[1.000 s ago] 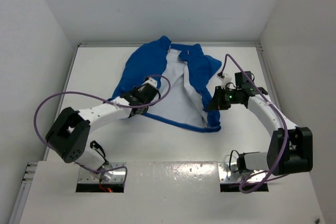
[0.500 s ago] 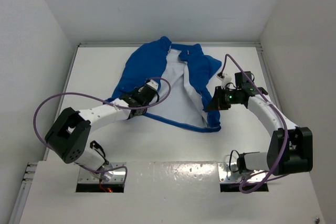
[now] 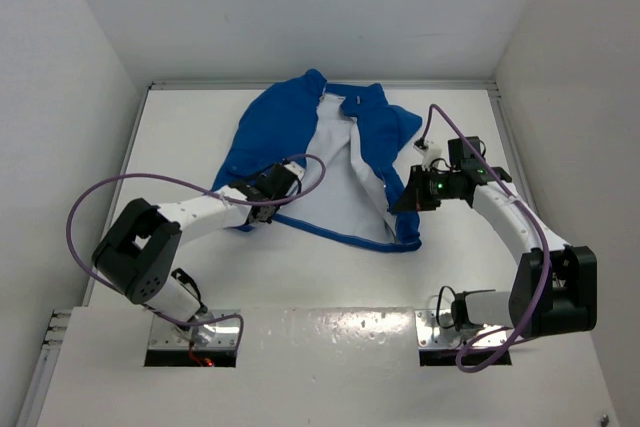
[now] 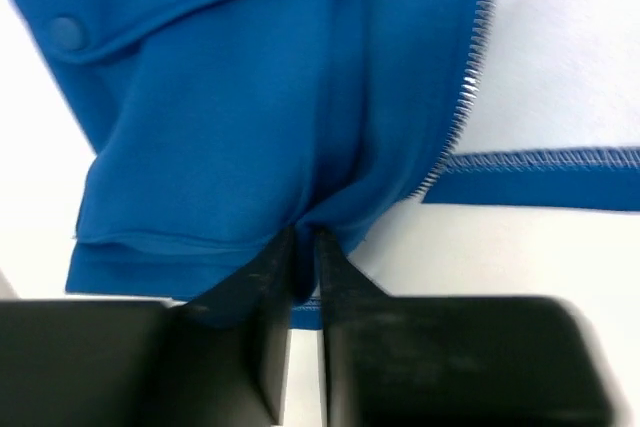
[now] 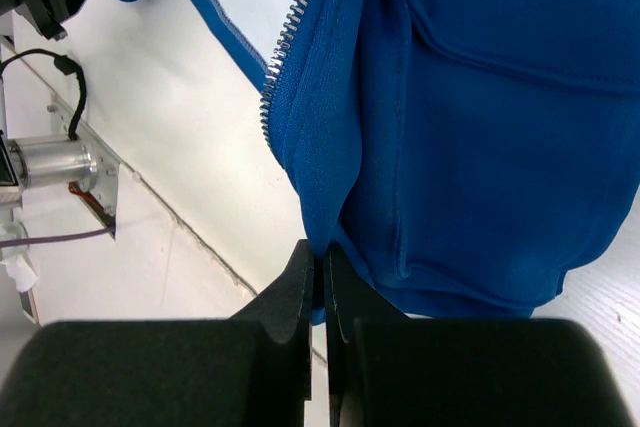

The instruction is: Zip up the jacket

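The left claw (image 4: 303,237) is pinching a fold of blue fabric at the near hem of the jacket (image 3: 268,127), its jaws opening slightly with cloth bunching between them. The right claw (image 5: 322,252) is gripping the other front panel, jaws pressing together on the hem edge. The wrist views are showing these grips. The left wrist view is also showing one row of zipper teeth (image 4: 470,77) running along the panel edge and one round snap (image 4: 68,32) on a pocket flap, while the right wrist view is showing a second tooth row (image 5: 290,42) and one stitched pocket flap (image 5: 500,37). From above, one jacket is lying spread open on the white tabletop (image 3: 330,267), collar at the far side, two blue panels parting around the white lining (image 3: 335,182). The overhead view alone is showing both arms reaching in from the near edge, two claws well apart, and two purple cables (image 3: 110,192) looping off the arms.
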Robot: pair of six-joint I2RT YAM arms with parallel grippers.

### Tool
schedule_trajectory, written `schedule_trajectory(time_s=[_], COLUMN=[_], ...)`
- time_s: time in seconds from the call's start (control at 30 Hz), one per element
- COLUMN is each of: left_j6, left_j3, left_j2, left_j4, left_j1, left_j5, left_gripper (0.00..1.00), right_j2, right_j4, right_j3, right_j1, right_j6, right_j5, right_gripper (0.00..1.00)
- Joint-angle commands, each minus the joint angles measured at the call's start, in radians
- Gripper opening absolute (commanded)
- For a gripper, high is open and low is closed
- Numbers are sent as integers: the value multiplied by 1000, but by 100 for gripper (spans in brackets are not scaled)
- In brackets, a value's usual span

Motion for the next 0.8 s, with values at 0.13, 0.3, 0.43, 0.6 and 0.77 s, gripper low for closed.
schedule_trajectory(time_s=[0.13, 0.3, 0.43, 0.6, 0.77], left_j6=[22, 22, 22, 45, 65], left_j3=[25, 35, 55, 75, 84], left_j2=[-17, 17, 43, 70, 60], left_j4=[-35, -35, -35, -35, -46], left_j1=[38, 59, 88, 119, 151], left_j5=[153, 177, 177, 213, 312], left_gripper=[29, 34, 35, 37, 52], right_j2=[-21, -17, -17, -17, -17], right_j4=[8, 5, 8, 5, 2], right_j3=[11, 19, 20, 20, 20], right_j1=[-7, -9, -7, -7, -9], right_j6=[-13, -11, -10, -11, -13], right_j5=[8, 5, 7, 10, 13], right_gripper=[0, 0, 0, 0, 0])
